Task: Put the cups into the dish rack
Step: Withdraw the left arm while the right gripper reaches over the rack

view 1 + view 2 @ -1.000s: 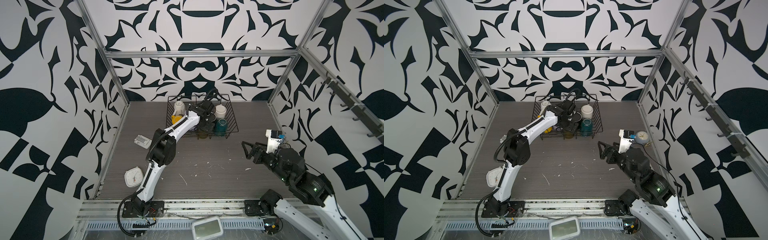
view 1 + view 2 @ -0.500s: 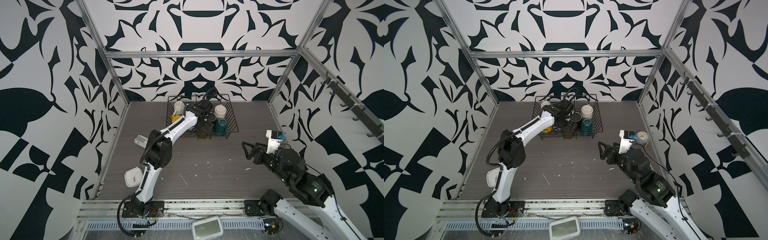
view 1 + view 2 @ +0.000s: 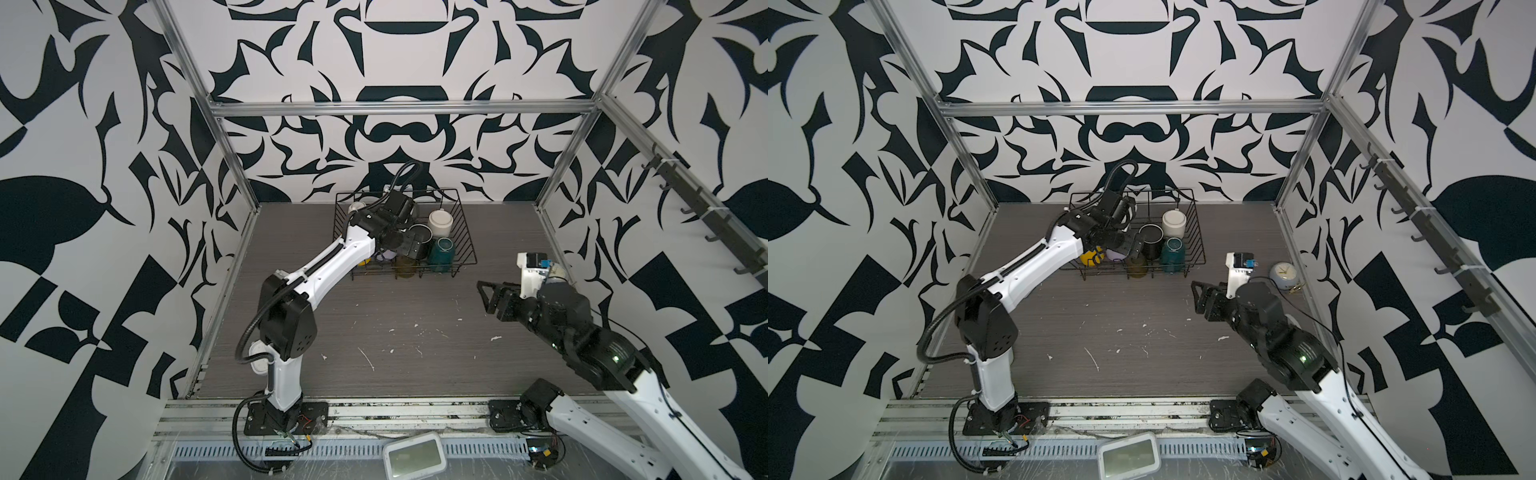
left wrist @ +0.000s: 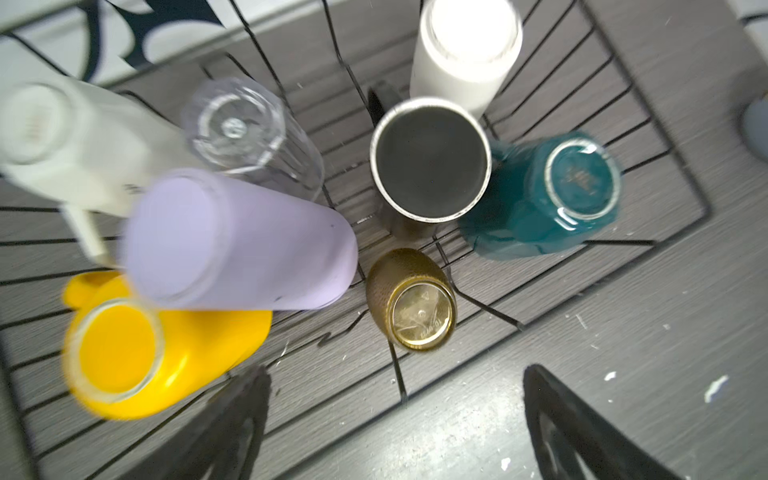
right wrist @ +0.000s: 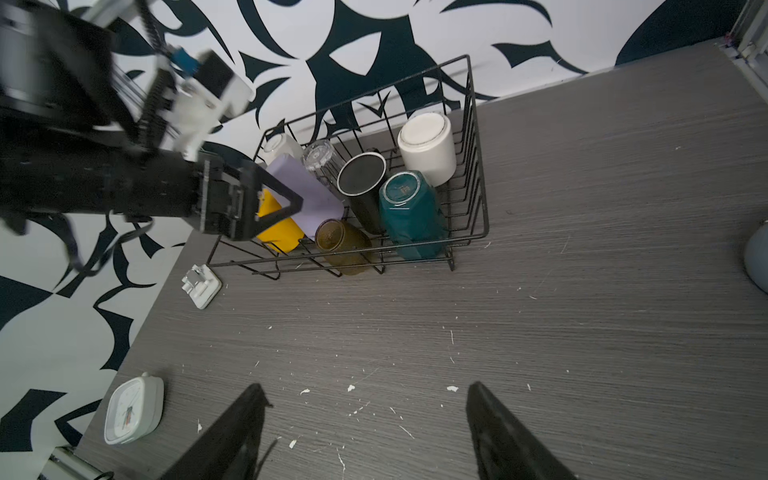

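Closest to me, at the front rail, lies a screened white device [image 3: 413, 457]; its display shows nothing legible. Just past it on the right, the right pincer [image 5: 370, 432] hangs released, its jaws spread over bare counter [image 3: 415, 353] and nothing between them. A white square clock [image 5: 134, 409] lies face up near the left wall, its dial print too small to read. A pale-blue round clock [image 3: 1283, 275] sits by the right wall.

Farther back stands the dish rack [image 3: 461, 232], with all eight cups inside. In its near row are the yellow mug [image 4: 166, 353], the amber glass [image 4: 411, 299] and the teal mug [image 4: 548, 195], each bottom up. The amber base carries embossed marks and the teal base a gold stamp, both too blurred to make out. Behind them the lilac tumbler [image 4: 237, 241] leans over the yellow mug, beside the black mug [image 4: 430, 160]. Farthest are the faceted white mug [image 4: 75, 141], the clear glass [image 4: 249, 133] and the smooth white mug [image 4: 461, 54]. The left pincer [image 4: 399, 436] hovers above the rack's near edge, released and empty.
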Motion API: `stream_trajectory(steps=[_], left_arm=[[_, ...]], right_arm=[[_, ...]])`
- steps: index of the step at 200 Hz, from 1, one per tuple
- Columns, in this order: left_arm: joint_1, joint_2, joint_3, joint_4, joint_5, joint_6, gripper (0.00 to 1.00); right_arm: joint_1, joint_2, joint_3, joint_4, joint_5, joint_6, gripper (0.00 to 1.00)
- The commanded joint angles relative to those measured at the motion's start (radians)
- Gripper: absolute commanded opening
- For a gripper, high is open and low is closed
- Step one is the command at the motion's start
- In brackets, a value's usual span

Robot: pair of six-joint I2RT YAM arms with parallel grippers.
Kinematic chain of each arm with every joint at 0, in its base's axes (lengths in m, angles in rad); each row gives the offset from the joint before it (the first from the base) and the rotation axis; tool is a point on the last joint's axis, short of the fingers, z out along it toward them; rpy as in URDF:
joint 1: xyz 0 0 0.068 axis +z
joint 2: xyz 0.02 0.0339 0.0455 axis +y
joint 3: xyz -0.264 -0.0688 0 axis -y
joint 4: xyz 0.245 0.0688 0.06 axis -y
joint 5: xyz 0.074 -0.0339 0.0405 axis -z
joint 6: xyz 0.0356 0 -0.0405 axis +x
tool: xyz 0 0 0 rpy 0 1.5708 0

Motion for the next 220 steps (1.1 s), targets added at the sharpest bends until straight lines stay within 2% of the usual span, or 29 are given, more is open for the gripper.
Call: stream_trajectory(steps=[1,40,74,102,152,220], left_arm=[[0.021,-0.133,-0.065,0.106,-0.070,-0.013,1.00],[0.134,-0.383,-0.289,0.219,-0.115,-0.054,0.99],[0.316,-0.618,-0.482,0.276,-0.074,-0.118,0.99],[0.450,-0.737,-0.584,0.278,-0.056,-0.147,0.99],[0.592,-0.819,-0.687,0.267,0.004,-0.158,0.99],[0.702,-0.854,-0.738,0.273,0.058,-0.169,0.99]], right_arm=[[-0.002,0.157,0.113,-0.023,-0.040,-0.078,0.75],[0.001,0.470,0.287,-0.051,-0.102,-0.160,0.70],[0.009,0.657,0.408,-0.062,-0.080,-0.192,0.69],[0.046,0.780,0.514,-0.100,-0.041,-0.212,0.68],[0.082,0.945,0.664,-0.164,0.037,-0.235,0.68],[0.119,1.117,0.784,-0.200,0.179,-0.239,0.67]])
